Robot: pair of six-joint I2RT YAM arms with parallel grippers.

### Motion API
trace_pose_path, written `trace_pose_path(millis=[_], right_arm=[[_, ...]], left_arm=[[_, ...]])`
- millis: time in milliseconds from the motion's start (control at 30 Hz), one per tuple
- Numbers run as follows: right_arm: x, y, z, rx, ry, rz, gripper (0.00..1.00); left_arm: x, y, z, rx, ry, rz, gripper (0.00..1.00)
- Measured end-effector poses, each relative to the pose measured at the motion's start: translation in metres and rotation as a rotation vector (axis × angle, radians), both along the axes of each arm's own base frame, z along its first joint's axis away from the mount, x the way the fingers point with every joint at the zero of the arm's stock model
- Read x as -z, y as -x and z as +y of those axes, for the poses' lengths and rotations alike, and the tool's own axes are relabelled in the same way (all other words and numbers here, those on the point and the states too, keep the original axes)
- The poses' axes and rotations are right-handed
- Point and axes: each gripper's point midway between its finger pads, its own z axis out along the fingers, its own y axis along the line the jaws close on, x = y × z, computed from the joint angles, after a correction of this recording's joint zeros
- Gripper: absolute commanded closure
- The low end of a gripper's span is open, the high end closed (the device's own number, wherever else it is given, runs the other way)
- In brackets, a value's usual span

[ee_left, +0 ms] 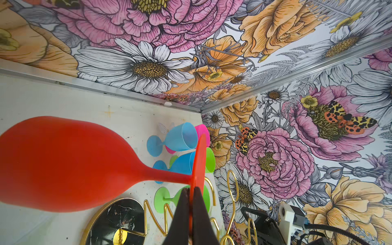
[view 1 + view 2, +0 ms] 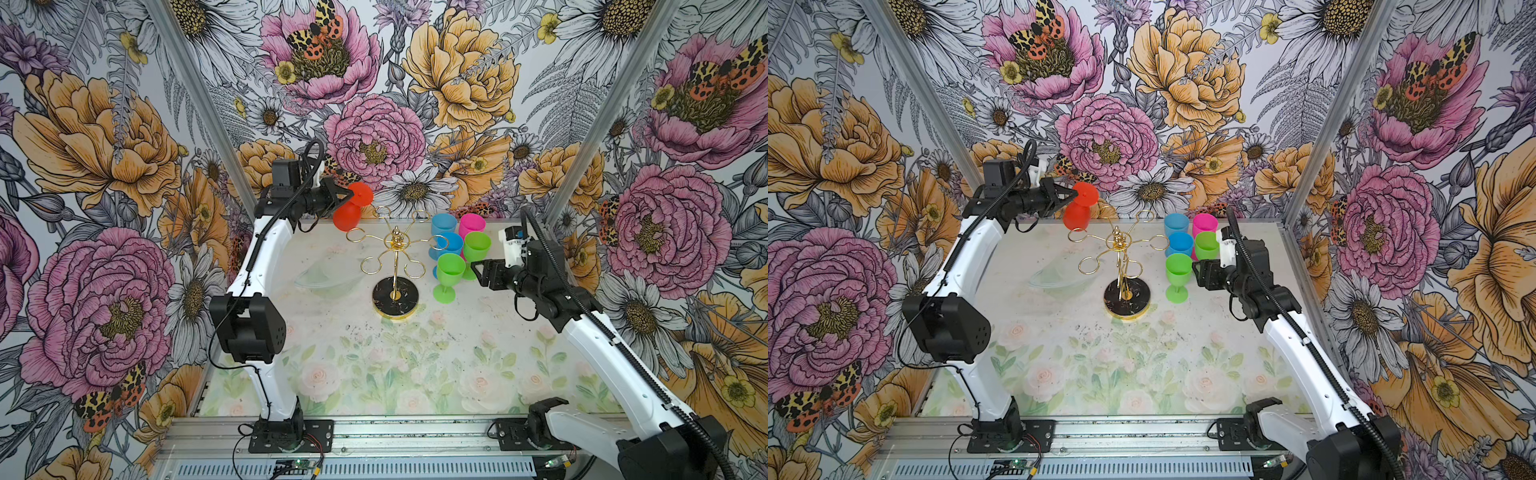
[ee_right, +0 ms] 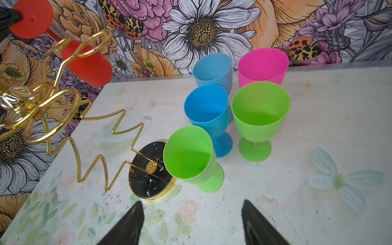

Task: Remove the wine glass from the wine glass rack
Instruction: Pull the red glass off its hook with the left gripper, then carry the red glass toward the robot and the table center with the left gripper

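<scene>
The left gripper [image 2: 347, 194] is clamped tight on the rim of the foot of the red wine glass [image 2: 347, 217], its jaws pressed flat against the thin disc, as the left wrist view shows [image 1: 192, 191]. The glass hangs upside down and tilted, foot uppermost, bowl mouth down, just beside the wine glass rack [image 2: 395, 242] on its rear side toward the left arm. In the right wrist view the red wine glass [image 3: 89, 67] has its stem running behind one of the rack's gold loops. I cannot tell whether the stem touches the wire.

The rack stands upright on its round black base on the table [image 2: 374, 365], and none of its other loops holds a glass.

On the side of the rack toward the right arm, five glasses stand upright close together: a green glass [image 3: 188, 154] just beside the base, then a blue glass [image 3: 206, 108] and a second green glass [image 3: 261, 110], then a paler blue glass [image 3: 212, 67] and a pink glass [image 3: 263, 65] farthest back.

The right gripper [image 3: 191, 202] is empty, jaws spread wide, and hovers on the far side of those glasses from the rack.
</scene>
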Motion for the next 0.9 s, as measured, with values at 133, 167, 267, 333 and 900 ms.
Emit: trace_pose_path(millis=[133, 167, 267, 333, 900], right_arm=[[0.0, 0.0, 0.0, -0.001, 0.0, 0.0, 0.27], [0.0, 0.0, 0.0, -0.001, 0.0, 0.0, 0.27], [0.0, 0.0, 0.0, -0.001, 0.0, 0.0, 0.27], [0.0, -0.001, 0.0, -0.001, -0.001, -0.002, 0.27], [0.004, -0.003, 0.005, -0.013, -0.027, 0.02, 0.28]], left_arm=[[-0.009, 0.018, 0.027, -0.089, -0.047, -0.035, 1.0], [-0.011, 0.024, 0.034, -0.113, -0.059, -0.045, 1.0], [-0.013, 0.04, 0.051, -0.167, -0.093, -0.067, 1.0], [-0.009, 0.05, 0.06, -0.192, -0.115, -0.072, 1.0], [0.03, 0.166, 0.066, -0.162, -0.374, -0.051, 1.0]])
